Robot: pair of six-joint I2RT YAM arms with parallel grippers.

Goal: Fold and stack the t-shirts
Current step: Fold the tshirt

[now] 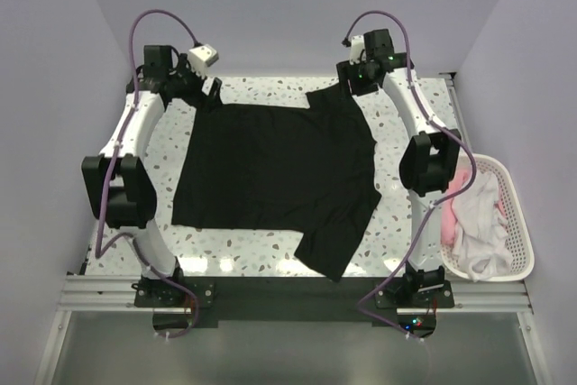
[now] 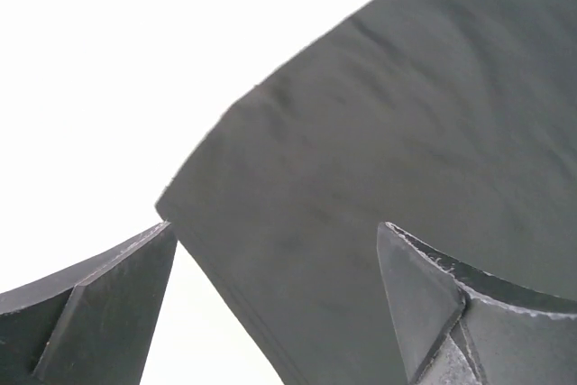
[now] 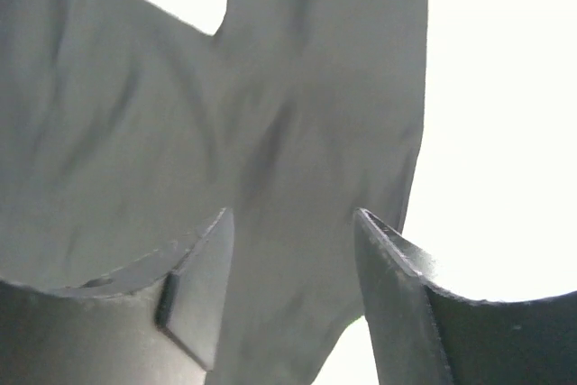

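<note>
My left claw [image 2: 275, 227] sits closest to its camera, fingers spread wide and pinching nothing, over a corner of the black t-shirt [image 1: 270, 169]. My right claw [image 3: 293, 214] stands parted too, gripping nothing, with a sleeve beneath it. Seen from above, the shirt lies spread flat in the middle of the speckled table [image 1: 234, 245], sleeves pointing toward 1 and 5 o'clock. At 4 o'clock the white basket [image 1: 521, 223] holds a white t-shirt [image 1: 478, 227] and a pink t-shirt [image 1: 448, 223].
</note>
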